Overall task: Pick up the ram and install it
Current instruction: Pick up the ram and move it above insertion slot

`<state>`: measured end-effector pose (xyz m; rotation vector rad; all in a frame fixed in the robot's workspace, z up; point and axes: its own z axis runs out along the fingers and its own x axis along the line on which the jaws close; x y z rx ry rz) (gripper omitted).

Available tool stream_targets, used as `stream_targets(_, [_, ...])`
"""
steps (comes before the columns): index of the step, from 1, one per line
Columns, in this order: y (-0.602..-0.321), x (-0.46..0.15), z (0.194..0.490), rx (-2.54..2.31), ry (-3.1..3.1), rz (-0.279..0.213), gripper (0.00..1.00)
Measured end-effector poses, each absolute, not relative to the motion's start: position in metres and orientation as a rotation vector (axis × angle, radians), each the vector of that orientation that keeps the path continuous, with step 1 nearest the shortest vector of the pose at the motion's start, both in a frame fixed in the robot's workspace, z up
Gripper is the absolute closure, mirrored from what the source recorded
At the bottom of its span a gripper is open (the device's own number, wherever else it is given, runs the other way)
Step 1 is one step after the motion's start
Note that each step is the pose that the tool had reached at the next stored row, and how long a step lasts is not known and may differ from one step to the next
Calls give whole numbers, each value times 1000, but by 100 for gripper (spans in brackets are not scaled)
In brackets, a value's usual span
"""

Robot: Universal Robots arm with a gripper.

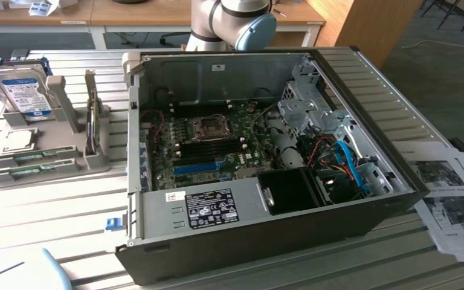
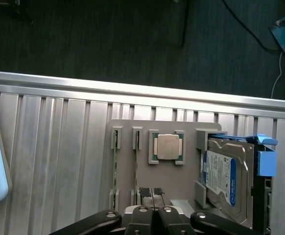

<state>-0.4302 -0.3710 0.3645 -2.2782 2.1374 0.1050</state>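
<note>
Two of the ram to count: both green sticks on edge in parallel slots of the grey holder, side by side, not touching each other. One hard drive, upright in the same holder, blue-white label facing out. One CPU chip, flat in a square pocket between the drive and the sticks. One holder in all, resting on the slatted aluminium table, at the exterior view's left of the computer case. One case, lying on its side with the panel off and the motherboard exposed; on it one bright blue slot strip beside a row of black slots, too small to number. Several printed sheets at the exterior view's right, partly under the case's corner.

One arm, its pale blue-capped joint raised beyond the far edge of the case. Wrist turned straight down over the holder. Gripper over the holder's edge, near the CPU pocket and closest to one of the two sticks. Pads pressed together, nothing between them. Both sticks seated in their slots, untouched.
</note>
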Motion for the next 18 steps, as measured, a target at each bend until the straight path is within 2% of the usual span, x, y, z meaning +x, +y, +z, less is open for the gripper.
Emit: stream_targets(18, [-371,-430,332,-2278,2137,105,91])
